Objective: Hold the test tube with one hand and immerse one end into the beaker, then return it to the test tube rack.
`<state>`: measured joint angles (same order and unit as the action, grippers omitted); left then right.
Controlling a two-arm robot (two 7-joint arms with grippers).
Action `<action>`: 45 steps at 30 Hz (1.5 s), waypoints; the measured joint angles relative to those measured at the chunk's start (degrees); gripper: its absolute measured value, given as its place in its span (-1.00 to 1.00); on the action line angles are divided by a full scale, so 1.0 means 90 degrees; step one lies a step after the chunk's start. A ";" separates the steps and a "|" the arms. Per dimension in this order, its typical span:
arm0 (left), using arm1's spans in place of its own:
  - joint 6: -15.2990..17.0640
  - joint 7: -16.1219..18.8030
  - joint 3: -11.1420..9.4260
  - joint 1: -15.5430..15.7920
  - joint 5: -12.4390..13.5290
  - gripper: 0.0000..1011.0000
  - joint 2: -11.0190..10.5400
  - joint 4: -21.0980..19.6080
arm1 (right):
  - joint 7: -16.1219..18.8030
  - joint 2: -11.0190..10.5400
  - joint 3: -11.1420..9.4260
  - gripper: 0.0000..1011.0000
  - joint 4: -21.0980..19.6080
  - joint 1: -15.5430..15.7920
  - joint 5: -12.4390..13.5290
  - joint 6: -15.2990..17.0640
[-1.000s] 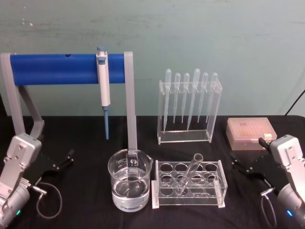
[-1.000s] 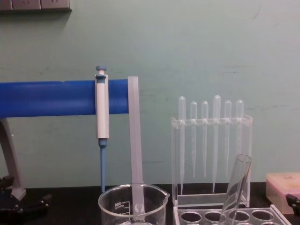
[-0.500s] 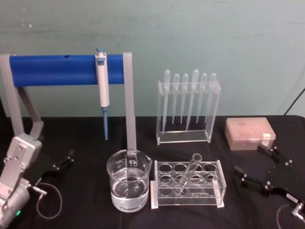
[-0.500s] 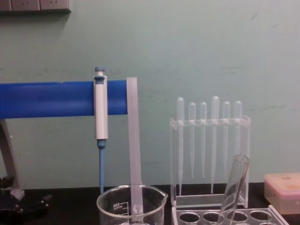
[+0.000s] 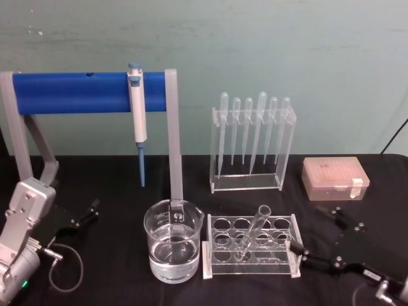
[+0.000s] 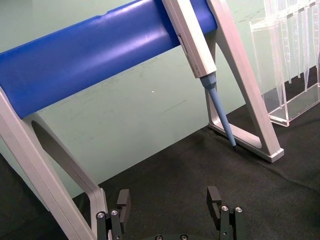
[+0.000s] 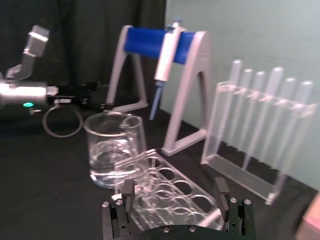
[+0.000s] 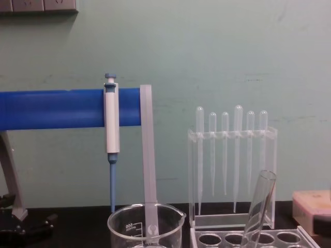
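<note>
The test tube (image 5: 254, 231) leans tilted in the clear plastic rack (image 5: 280, 266), open rim up; in the chest view the test tube (image 8: 260, 207) rises above the rack. Left of the rack stands the beaker (image 5: 173, 241), partly filled with clear liquid. My right gripper (image 5: 315, 228) is open, low over the table just right of the rack, one fingertip close to the rack's right end. From the right wrist, its open fingers (image 7: 221, 194) frame the rack (image 7: 172, 192) and beaker (image 7: 114, 150) ahead. My left gripper (image 5: 80, 220) rests open at the far left, left gripper (image 6: 169, 200) holding nothing.
A blue-and-white pipettor (image 5: 138, 118) hangs on a stand with a blue bar (image 5: 76, 92) behind the beaker. A clear holder with several thin pipettes (image 5: 252, 143) stands behind the rack. A pink lidded box (image 5: 335, 178) sits at back right.
My right arm has swung in toward the rack's right end; its silver wrist has left the head view. The left arm, tube and beaker have not moved.
</note>
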<state>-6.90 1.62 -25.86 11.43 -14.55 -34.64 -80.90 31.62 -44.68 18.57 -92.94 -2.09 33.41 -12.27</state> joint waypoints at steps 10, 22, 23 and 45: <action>0.0000 0.0000 0.0000 0.0000 0.0000 0.98 0.0000 0.0000 | 0.0666 0.0336 0.0312 0.98 0.0226 -0.0438 -0.0176 0.0193; 0.0000 0.0000 0.0000 0.0000 0.0000 0.98 0.0000 0.0000 | 0.1109 0.0811 0.0485 0.98 0.0696 -0.0880 -0.0242 0.0103; -0.0001 0.0000 0.0000 0.0000 0.0000 0.98 0.0000 0.0000 | 0.1150 0.0872 0.0505 0.98 0.0767 -0.0949 -0.0238 0.0084; 0.0000 0.0000 0.0000 0.0000 0.0000 0.98 0.0000 0.0000 | 0.1300 0.1366 0.0769 0.98 0.1360 -0.1487 -0.0323 0.0014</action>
<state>-6.91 1.62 -25.86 11.43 -14.55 -34.64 -80.90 43.32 -32.39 25.50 -80.71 -15.47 30.50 -12.15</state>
